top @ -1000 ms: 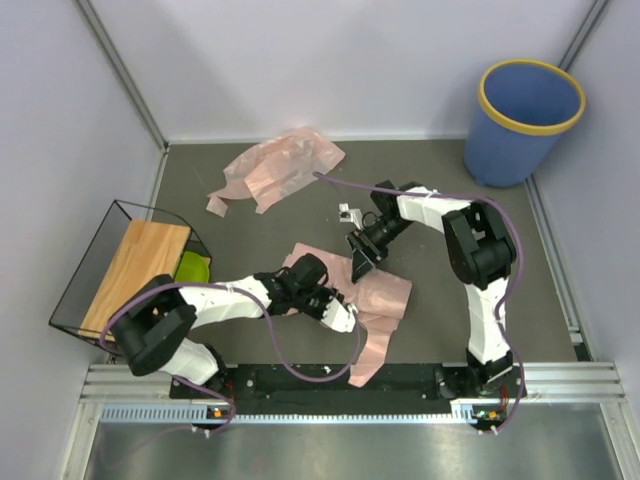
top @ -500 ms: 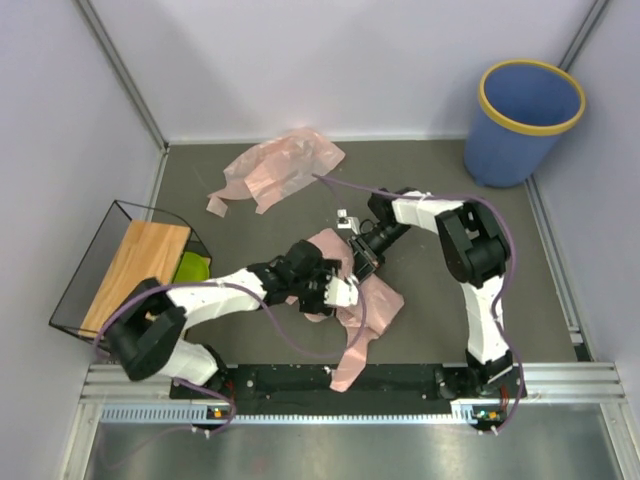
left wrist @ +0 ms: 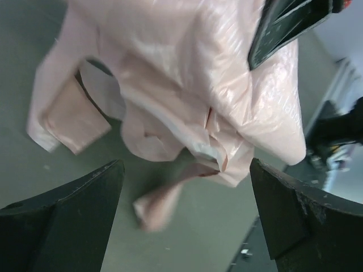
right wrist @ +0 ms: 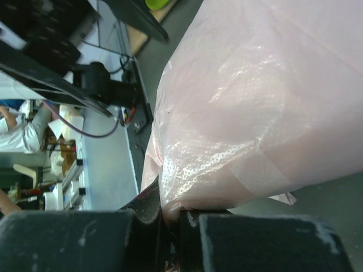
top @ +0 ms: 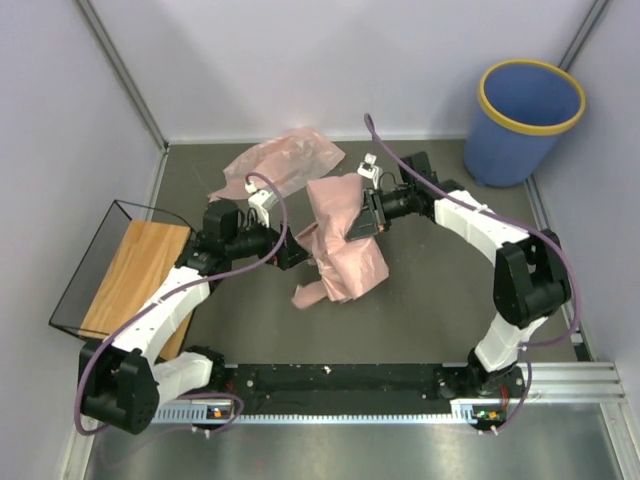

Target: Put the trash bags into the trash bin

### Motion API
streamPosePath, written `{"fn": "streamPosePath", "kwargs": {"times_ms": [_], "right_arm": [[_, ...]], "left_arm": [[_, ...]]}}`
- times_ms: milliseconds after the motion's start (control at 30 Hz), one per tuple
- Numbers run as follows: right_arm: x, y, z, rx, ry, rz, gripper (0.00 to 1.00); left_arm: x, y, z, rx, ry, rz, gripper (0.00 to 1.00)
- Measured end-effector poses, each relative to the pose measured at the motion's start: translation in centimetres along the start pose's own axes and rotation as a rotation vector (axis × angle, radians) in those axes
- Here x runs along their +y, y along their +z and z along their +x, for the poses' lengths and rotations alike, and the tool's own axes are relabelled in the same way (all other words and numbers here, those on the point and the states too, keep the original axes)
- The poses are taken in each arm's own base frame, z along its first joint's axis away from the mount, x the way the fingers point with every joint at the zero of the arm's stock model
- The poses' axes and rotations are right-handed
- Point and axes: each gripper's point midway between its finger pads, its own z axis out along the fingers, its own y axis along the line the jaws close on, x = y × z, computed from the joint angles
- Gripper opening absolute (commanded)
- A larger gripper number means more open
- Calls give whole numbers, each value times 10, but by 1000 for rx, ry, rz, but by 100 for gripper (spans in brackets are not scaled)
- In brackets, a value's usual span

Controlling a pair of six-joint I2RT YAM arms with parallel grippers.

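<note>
Flagging risks: the right pincer (top: 372, 212) is clamped on a thin bunched fold of the held bag (top: 345, 240). The bag hangs off the bench (top: 450, 300), well left of the trash bin (top: 505, 150) and nearer the arm bases than the bin is. The left pincer (top: 293, 248) stands wide apart and holds nothing, just beyond the bag on the side away from the bin.

- Slip: the film is slick and the bite is small. A quick swing toward the bin could pull the fold out, I'd guess.
- Snag: loose handles and a tail dangle on the side away from the bin, near the left pincer's open fingers. They could catch there or drag along the bench.
- Bad drop: the bag looks about as wide as the bin mouth. If let go low or off-centre, it likely drapes over the yellow rim (top: 482, 98) instead of falling in.
- Tip: the bin looks light, so a knock from the arm could shove it.

The second bag (top: 285, 160) lies flat further left of the bin, untouched.
</note>
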Motion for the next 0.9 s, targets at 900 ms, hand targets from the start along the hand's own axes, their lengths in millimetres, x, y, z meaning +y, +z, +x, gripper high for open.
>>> {"fn": "streamPosePath", "kwargs": {"times_ms": [900], "right_arm": [[127,11,-27,-91,-118,-156,0]], "left_arm": [[-81,-27,-57,-250,-758,499,83]]}}
